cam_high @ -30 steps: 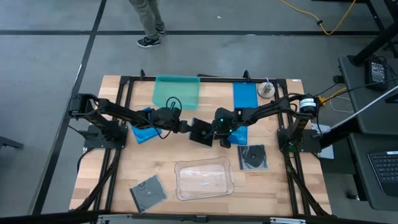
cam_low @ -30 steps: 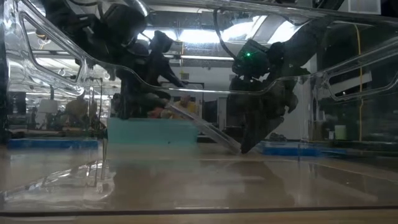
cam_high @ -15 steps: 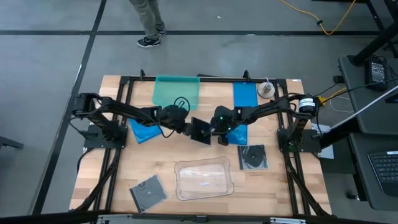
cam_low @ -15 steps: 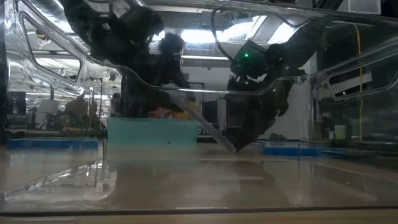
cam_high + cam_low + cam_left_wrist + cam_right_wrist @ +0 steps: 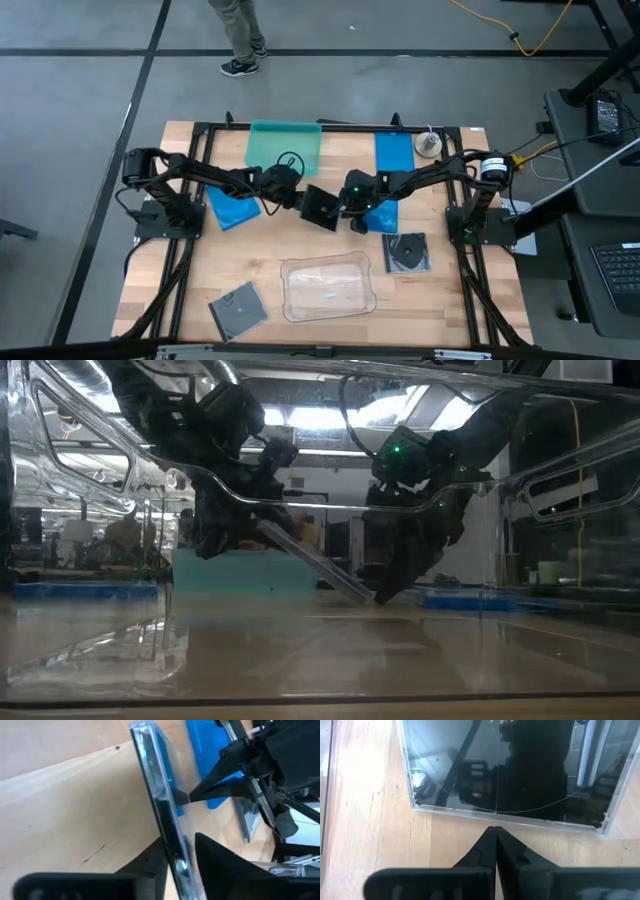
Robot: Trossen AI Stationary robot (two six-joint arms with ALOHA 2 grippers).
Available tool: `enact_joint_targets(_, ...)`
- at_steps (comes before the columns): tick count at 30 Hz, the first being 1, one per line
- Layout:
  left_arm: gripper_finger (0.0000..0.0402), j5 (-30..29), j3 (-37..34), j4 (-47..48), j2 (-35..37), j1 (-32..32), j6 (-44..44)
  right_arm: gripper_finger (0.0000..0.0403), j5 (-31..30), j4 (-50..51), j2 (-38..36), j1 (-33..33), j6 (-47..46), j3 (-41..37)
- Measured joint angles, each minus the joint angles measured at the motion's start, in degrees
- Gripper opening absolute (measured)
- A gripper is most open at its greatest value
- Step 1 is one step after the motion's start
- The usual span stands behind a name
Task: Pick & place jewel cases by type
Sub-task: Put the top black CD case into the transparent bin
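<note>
A: Where is the dark jewel case now?

B: It stands tilted at the middle of the table, one edge low near the wood and the other edge raised to the left. I think the tilt is made so the fingers can go around its thin edge.

A: And your left gripper?

B: Its fingers are on both sides of the raised edge, pinching the dark jewel case; I see this best in the left wrist view.

A: The right gripper?

B: Pressed together, holding nothing. Its tip is at the low edge of the case, I believe to prop it.

A: The other things?

B: A blue jewel case lies at the left, another blue case at the far right. The teal tray is far, the clear tray near, with two more dark cases on the near side
</note>
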State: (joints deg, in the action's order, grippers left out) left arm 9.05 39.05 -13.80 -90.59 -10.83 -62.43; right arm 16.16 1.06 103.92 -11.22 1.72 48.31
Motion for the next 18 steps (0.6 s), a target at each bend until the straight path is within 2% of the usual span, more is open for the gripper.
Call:
enact_joint_targets(7, 0.0023, 1.76, 0.02, -1.66, 0.58, -0.14, 0.05, 0.0007, -2.51, 2.82, -3.99, -0.31, 0.54, -0.30)
enact_joint_targets(13, 0.0028, 0.63, -0.09, -1.10, 4.81, -1.31, 2.18, 0.0007, -10.93, 7.81, -14.82, -3.36, 4.63, -0.24)
enact_joint_targets(18, 0.0021, -0.77, -0.04, -1.18, 12.39, -4.04, 8.27, 0.0007, -16.65, 8.97, -26.95, -7.95, 5.53, -0.22)
